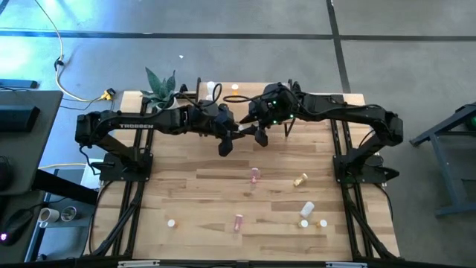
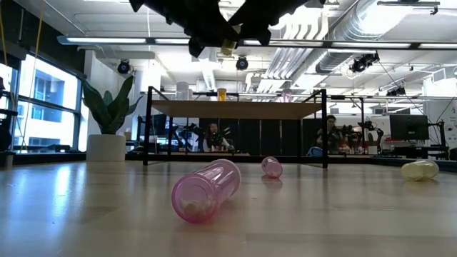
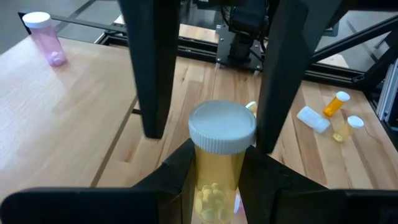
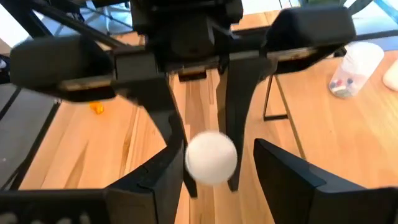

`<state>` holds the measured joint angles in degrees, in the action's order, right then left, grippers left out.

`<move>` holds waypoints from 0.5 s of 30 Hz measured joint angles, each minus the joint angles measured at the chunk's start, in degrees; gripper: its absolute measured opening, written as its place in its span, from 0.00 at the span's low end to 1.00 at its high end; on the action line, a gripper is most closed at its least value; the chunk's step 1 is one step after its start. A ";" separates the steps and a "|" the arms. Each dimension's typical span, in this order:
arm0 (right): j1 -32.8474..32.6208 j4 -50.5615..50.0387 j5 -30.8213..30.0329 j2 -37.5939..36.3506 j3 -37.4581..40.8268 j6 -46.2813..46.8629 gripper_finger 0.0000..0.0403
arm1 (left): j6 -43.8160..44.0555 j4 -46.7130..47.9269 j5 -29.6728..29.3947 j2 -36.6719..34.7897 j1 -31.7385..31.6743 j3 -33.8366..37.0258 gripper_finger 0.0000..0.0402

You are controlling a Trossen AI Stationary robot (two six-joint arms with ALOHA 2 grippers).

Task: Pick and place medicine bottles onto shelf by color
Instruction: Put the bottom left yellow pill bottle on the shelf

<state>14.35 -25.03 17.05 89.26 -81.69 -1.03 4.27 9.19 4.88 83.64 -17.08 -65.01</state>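
Observation:
A yellow medicine bottle [image 3: 219, 180] with a white cap hangs in the air above the table's middle, in front of the shelf [image 2: 235, 109]. My left gripper [image 3: 217, 186] is shut on it. My right gripper [image 4: 214, 177] comes from the opposite side and is open. Its fingers [image 3: 149, 74] stand on either side of the cap [image 4: 211, 157]. I cannot tell whether one touches it. In the high view the two grippers meet at the far middle [image 1: 242, 134]. A pink bottle [image 3: 45, 37], a white one [image 4: 354, 68] and an orange one [image 2: 222, 93] stand on the shelf. My left gripper pinches the yellow bottle's body [image 3: 214, 193] just below the cap between its two fingers. The fingers come from the table's left, slanting down, and lie along the bottle. The bottle is clear of the table and the shelf, with its cap end pointing away from the gripper.
Loose bottles lie on the near half of the table: a pink one [image 1: 255, 175], an orange one [image 1: 300, 179], a white one [image 1: 306, 209], another pink one [image 1: 238, 221] and small ones near the front [image 1: 171, 222]. A potted plant [image 1: 160, 88] stands at the far left corner.

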 joint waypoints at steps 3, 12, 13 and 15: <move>-0.27 -0.98 0.07 0.14 0.00 -0.03 0.46 | 0.00 0.03 -0.02 0.00 0.00 0.00 0.21; -0.54 -1.04 0.08 0.37 0.00 0.77 0.38 | -0.02 0.19 -0.21 -0.02 0.00 0.02 0.21; -0.54 -1.02 0.08 0.37 0.00 0.80 0.36 | -0.02 0.15 -0.22 -0.01 0.00 0.02 0.21; -0.54 -1.09 0.08 0.37 0.00 1.02 0.32 | -0.02 0.15 -0.21 0.00 -0.02 0.02 0.21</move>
<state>13.80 -26.12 17.12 89.62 -81.69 -0.01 4.25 9.34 4.67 83.63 -17.10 -64.99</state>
